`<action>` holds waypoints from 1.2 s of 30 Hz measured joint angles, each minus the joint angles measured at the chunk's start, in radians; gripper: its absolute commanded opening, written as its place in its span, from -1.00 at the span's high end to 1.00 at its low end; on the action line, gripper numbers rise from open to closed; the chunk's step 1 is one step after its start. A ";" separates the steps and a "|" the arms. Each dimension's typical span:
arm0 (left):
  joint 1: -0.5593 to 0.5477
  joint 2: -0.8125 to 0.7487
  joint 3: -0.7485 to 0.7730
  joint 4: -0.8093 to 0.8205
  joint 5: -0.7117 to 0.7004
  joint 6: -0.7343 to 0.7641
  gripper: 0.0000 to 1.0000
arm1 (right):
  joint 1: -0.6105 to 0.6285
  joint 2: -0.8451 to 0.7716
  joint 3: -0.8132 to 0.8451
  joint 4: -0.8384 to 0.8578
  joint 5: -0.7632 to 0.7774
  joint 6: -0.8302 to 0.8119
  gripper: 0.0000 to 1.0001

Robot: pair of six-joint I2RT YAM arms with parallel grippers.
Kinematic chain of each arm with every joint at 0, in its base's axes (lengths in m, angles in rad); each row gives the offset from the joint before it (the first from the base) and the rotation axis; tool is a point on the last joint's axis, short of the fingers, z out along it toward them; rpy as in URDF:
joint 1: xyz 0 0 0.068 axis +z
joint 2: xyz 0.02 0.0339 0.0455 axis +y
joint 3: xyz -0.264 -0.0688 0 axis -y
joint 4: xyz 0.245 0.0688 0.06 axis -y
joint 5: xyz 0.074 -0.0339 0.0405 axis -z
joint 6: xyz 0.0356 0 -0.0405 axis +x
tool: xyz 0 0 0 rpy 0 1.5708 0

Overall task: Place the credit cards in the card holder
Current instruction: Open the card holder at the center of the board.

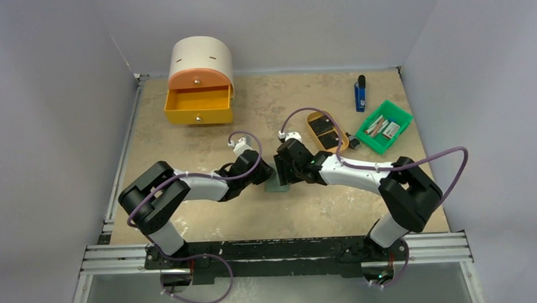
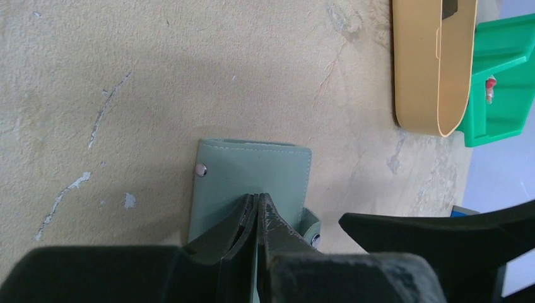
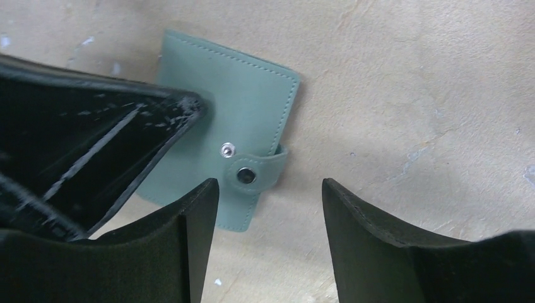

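Note:
The card holder [image 3: 233, 95] lies shut and flat on the table, a grey-green wallet whose side tab [image 3: 252, 173] sits beside its stud, seemingly unsnapped. My left gripper [image 2: 257, 197] is shut, its tips resting on the holder's cover [image 2: 252, 167] with nothing between them. My right gripper [image 3: 270, 189] stands open at the tab, one finger over the holder's edge and the other over bare table. In the top view both grippers meet over the card holder [image 1: 278, 185]. Two black credit cards [image 1: 326, 132] lie in the tan oval tray [image 1: 313, 117] to the back right.
A bright green bin [image 1: 401, 114] with small items stands right of the tray, and a blue lighter-like stick [image 1: 361, 93] lies behind it. An orange drawer box [image 1: 199, 80] with its drawer open is at the back left. Tray [image 2: 435, 95] and bin [image 2: 498, 76] lie beyond the holder.

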 measured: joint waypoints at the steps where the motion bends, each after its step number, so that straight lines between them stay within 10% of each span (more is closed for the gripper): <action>1: 0.000 0.000 0.000 0.000 0.000 0.000 0.95 | 0.000 0.010 0.002 0.000 0.008 0.000 -0.22; 16: 0.000 -0.013 0.000 -0.024 0.000 0.000 0.96 | -0.008 0.053 0.008 0.039 0.071 0.006 1.00; 27: 0.000 -0.166 -0.024 -0.126 -0.004 0.019 0.06 | -0.016 -0.188 -0.050 0.068 -0.024 -0.022 1.00; 36: 0.000 -0.322 -0.103 -0.142 -0.004 0.016 -0.27 | -0.016 -0.288 -0.130 0.123 -0.145 -0.013 1.00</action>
